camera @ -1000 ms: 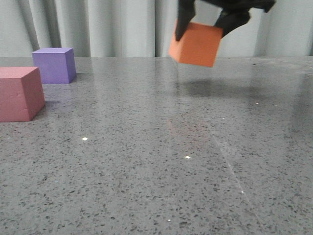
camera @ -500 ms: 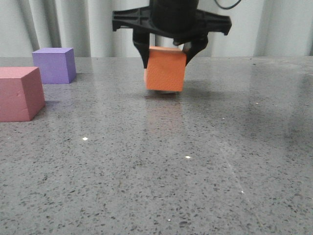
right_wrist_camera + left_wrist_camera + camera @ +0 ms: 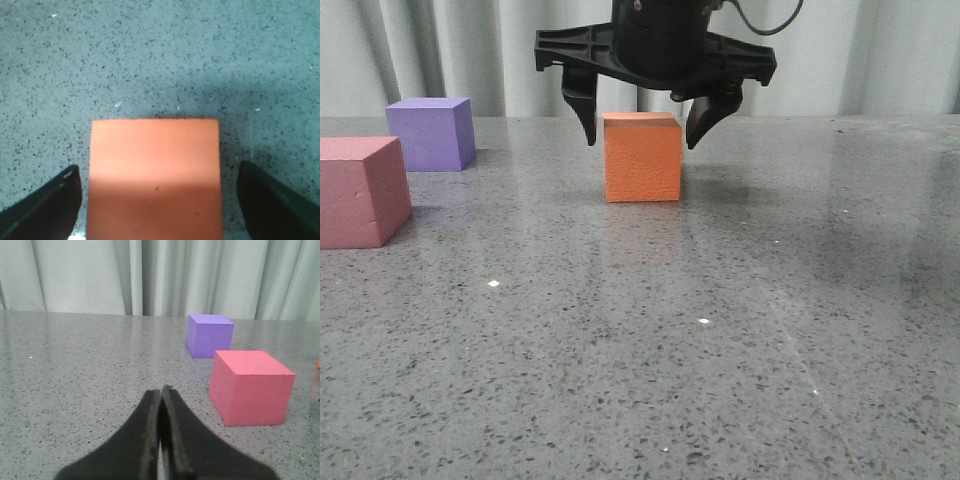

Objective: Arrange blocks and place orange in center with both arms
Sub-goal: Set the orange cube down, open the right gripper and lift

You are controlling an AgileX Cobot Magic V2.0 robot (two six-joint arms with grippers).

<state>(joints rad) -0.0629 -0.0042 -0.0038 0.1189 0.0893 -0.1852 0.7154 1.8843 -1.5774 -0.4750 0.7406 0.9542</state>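
The orange block (image 3: 642, 158) (image 3: 155, 175) rests flat on the grey speckled table, near the middle of the front view. My right gripper (image 3: 640, 128) (image 3: 157, 172) hovers just above it, open, with a finger on each side and a gap to both faces. The purple block (image 3: 431, 133) (image 3: 209, 335) stands at the far left. The pinkish-red block (image 3: 360, 192) (image 3: 251, 386) sits in front of it at the left edge. My left gripper (image 3: 161, 390) is shut on nothing, low over the table beside the pinkish-red block.
The grey speckled table (image 3: 720, 330) runs back to a pale pleated curtain (image 3: 500, 50). Nothing else stands on the table.
The right gripper carried the orange block leftward and down onto the table, then opened and let it go. The block now stands square on the surface.
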